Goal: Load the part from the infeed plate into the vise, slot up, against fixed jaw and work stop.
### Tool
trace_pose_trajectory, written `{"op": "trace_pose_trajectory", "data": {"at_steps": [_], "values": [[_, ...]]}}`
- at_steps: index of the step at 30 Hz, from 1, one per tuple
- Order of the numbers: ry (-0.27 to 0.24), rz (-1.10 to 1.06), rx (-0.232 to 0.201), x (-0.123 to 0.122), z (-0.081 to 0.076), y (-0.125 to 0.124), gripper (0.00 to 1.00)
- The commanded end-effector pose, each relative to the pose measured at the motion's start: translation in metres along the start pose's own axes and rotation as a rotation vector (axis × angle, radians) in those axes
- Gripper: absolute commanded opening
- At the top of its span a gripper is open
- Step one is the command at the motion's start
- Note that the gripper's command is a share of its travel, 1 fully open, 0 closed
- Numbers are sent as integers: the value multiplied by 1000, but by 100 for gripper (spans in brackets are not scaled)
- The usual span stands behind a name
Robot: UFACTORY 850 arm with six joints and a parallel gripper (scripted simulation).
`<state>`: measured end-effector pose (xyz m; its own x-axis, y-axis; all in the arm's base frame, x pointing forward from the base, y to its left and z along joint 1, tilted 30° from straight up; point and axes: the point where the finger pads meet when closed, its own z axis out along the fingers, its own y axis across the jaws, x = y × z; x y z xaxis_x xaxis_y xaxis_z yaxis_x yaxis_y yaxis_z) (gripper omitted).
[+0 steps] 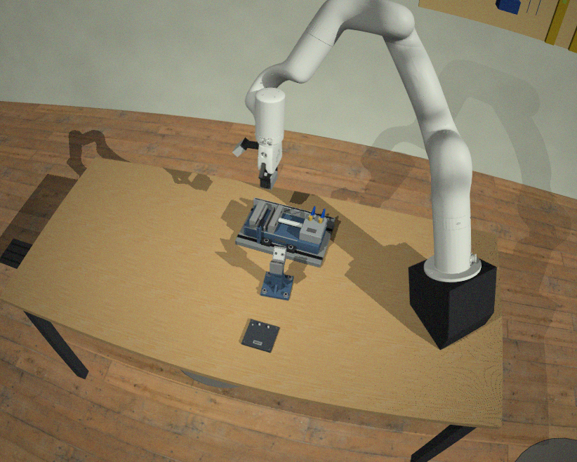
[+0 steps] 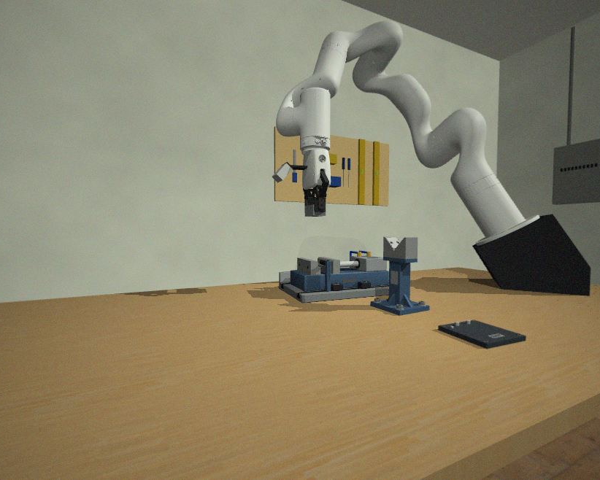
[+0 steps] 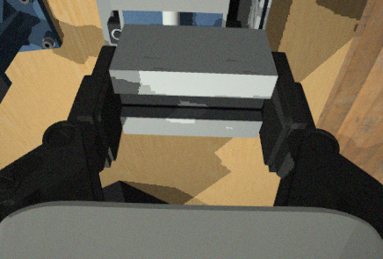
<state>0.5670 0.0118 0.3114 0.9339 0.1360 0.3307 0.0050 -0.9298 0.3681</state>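
The V-block (image 1: 279, 254) (image 2: 400, 249) stands beside the vise (image 1: 285, 228) (image 2: 336, 279) on the counter (image 1: 144, 258) (image 2: 212, 371), with the infeed plate (image 1: 260, 335) (image 2: 481, 333) beyond it; the arm (image 1: 425, 94) (image 2: 414, 103) arches over, its gripper (image 1: 267, 181) (image 2: 314, 207) (image 3: 192, 73) pointing down above the vise, pinching the part (image 3: 193, 65) by its ends, high in the air

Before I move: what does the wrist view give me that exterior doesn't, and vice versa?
Wrist only: the block's long side with its dark lengthwise groove.

Exterior only: V-block with its notch, infeed plate, most of the black pedestal, tool board.

Both: claw shut on the block, parts of the vise, V-block's blue foot.
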Motion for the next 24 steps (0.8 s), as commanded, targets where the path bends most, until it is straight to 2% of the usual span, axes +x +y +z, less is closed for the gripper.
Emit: {"op": "trace_pose_trajectory", "data": {"at_steps": [1, 24], "values": [[2, 0, 0, 1, 4, 0, 0], [2, 0, 0, 1, 36, 0, 0]]}}
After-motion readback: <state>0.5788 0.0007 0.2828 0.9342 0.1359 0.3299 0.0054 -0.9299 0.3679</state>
